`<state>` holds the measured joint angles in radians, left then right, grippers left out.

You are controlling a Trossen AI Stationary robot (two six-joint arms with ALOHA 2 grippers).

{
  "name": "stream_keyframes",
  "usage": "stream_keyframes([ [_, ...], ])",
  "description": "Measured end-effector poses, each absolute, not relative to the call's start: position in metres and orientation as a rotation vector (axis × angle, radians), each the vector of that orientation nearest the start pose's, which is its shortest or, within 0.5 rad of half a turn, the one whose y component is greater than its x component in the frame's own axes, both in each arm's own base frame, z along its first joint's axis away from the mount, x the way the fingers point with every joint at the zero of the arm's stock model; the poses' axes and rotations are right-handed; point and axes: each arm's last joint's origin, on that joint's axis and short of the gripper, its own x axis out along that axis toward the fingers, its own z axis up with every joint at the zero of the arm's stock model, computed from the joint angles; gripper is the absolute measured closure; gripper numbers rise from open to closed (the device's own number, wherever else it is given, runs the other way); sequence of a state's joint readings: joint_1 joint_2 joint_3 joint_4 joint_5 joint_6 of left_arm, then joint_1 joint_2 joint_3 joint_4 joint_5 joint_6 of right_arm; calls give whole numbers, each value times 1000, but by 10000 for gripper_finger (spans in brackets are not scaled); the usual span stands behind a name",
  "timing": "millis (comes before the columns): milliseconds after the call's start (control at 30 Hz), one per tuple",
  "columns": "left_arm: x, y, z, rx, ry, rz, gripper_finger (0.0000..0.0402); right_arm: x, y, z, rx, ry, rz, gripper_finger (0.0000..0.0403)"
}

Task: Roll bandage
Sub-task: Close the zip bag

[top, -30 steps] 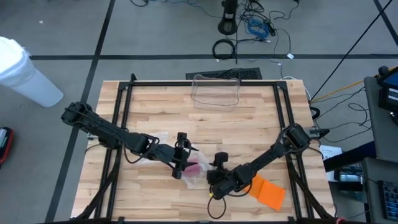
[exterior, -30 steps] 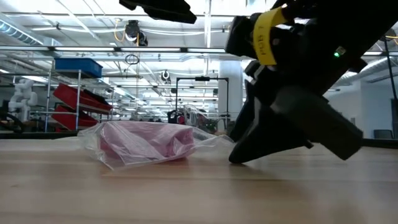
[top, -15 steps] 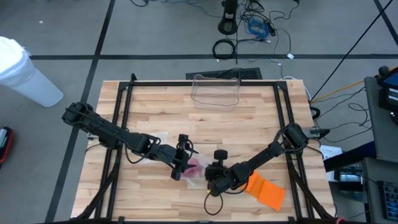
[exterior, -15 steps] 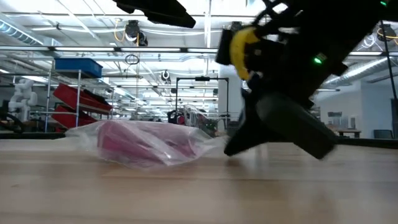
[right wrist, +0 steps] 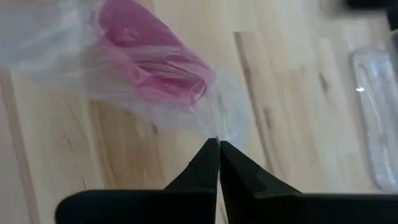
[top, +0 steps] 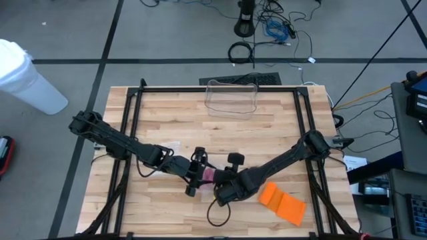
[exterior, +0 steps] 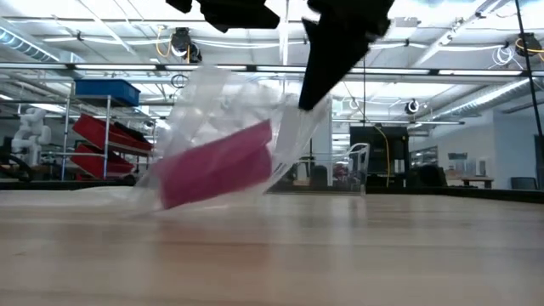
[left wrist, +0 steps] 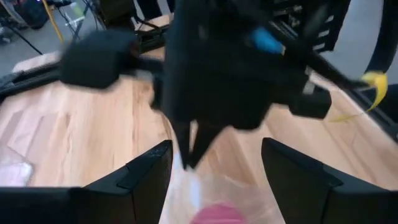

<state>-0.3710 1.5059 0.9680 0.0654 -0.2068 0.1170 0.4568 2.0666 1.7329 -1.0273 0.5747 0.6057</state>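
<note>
The left claw [top: 197, 175] hangs released, fingers spread, just left of the pink bandage roll [exterior: 217, 163] in its clear plastic bag [right wrist: 74, 59]. The right claw [right wrist: 217, 149] is clenched on the bag's edge, holding it tilted just above the table [top: 267, 133], near its front middle.

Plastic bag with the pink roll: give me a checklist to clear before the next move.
1. Right gripper shut on the plastic bag: ok, fingers pinch its edge.
2. Bag's gripped end lifted: ok, tilted up in the low view; its lower end, cannot tell.
3. Pink bandage roll inside the bag: ok.
4. Left gripper open: ok, fingers spread beside the bag.
5. Left gripper holding anything: not ok, no grip on the bag.
6. Orange item clear of both grippers: ok.
</note>
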Motion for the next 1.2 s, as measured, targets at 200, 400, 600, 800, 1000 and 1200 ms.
stream_keyframes([
  [200, 311, -115, 248, 236, 433, -200, 149, 376, 168, 260, -182, 1101, -465, 403],
  [400, 320, -118, 243, 224, 391, -199, 149, 375, 172, 284, -231, 1065, -440, 403],
  [600, 326, -113, 234, 240, 412, -134, 149, 374, 172, 285, -253, 1086, -423, 403],
  [800, 324, -110, 232, 277, 449, -132, 149, 360, 173, 281, -335, 1155, -478, 403],
  [1000, 323, -110, 231, 305, 466, -138, 149, 337, 200, 247, -420, 1091, -557, 403],
  [1200, 323, -110, 232, 304, 460, -137, 149, 310, 217, 201, -347, 1029, -650, 397],
])
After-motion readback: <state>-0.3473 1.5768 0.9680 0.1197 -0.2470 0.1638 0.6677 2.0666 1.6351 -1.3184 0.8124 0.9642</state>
